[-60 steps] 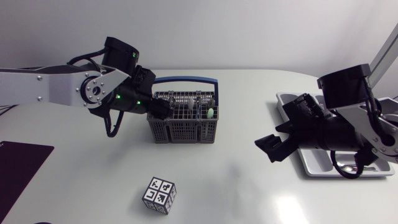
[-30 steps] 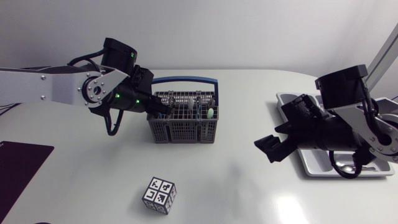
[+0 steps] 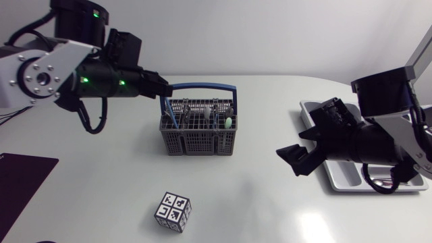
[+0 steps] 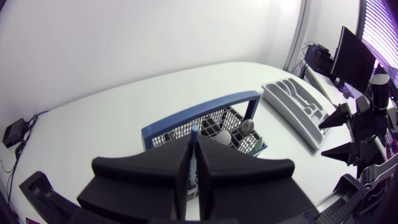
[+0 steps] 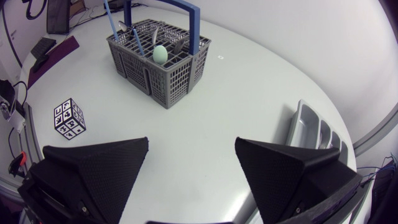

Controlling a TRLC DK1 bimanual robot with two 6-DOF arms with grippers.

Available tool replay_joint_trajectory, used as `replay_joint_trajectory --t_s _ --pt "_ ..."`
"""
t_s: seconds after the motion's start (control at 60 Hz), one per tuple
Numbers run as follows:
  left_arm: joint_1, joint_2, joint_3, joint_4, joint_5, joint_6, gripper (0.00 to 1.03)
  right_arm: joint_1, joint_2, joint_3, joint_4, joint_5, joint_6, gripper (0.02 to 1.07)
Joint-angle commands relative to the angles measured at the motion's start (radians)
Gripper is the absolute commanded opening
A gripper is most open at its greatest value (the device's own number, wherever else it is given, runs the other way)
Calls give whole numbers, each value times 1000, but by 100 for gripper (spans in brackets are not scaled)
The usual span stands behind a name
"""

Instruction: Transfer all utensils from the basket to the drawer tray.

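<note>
The grey wire basket (image 3: pixel 199 138) with a blue handle (image 3: pixel 202 86) stands mid-table and holds several utensils, among them a mint-green spoon (image 3: pixel 228 123). Above the basket's left end my left gripper (image 3: pixel 164 88) is shut on a thin blue utensil handle (image 4: pixel 194 132), whose lower part still reaches down into the basket (image 4: pixel 239 134). The same handle (image 5: pixel 111 15) rises steeply out of the basket (image 5: pixel 158 65) in the right wrist view. Between basket and grey drawer tray (image 3: pixel 337 177) my right gripper (image 3: pixel 297 160) hangs open and empty (image 5: pixel 193 162).
A black-and-white marker cube (image 3: pixel 173 212) lies in front of the basket. A dark mat (image 3: pixel 20 179) covers the table's left front corner. The tray (image 4: pixel 298 106) has several long compartments; something metal lies near its front right end.
My left gripper has shut on the blue handle and the arm has risen, drawing the utensil upward at the basket's left end. The right arm has hardly moved.
</note>
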State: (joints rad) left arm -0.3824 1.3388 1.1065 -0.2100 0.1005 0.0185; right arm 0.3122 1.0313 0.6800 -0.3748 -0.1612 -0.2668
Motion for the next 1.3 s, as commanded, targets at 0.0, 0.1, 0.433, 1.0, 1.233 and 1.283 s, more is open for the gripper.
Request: replay_joint_trajectory --t_s 0.0,0.1,0.433,1.0,1.233,1.283 --pt "-3 -86 47 -17 11 -40 4 7 -33 0 -21 -6 -15 102" --pt "-16 -151 73 -62 25 -71 4 13 -63 15 -41 -17 -15 102" --pt "-21 -99 96 -164 416 -190 4 137 -54 156 -115 -86 6 102" --pt "-90 97 184 -209 670 -233 4 280 208 294 -95 -328 46 92" --pt "-92 100 185 -209 673 -239 4 294 236 291 -55 -324 52 53" --pt "-89 100 185 -209 673 -239 4 294 236 291 -52 -322 54 42"
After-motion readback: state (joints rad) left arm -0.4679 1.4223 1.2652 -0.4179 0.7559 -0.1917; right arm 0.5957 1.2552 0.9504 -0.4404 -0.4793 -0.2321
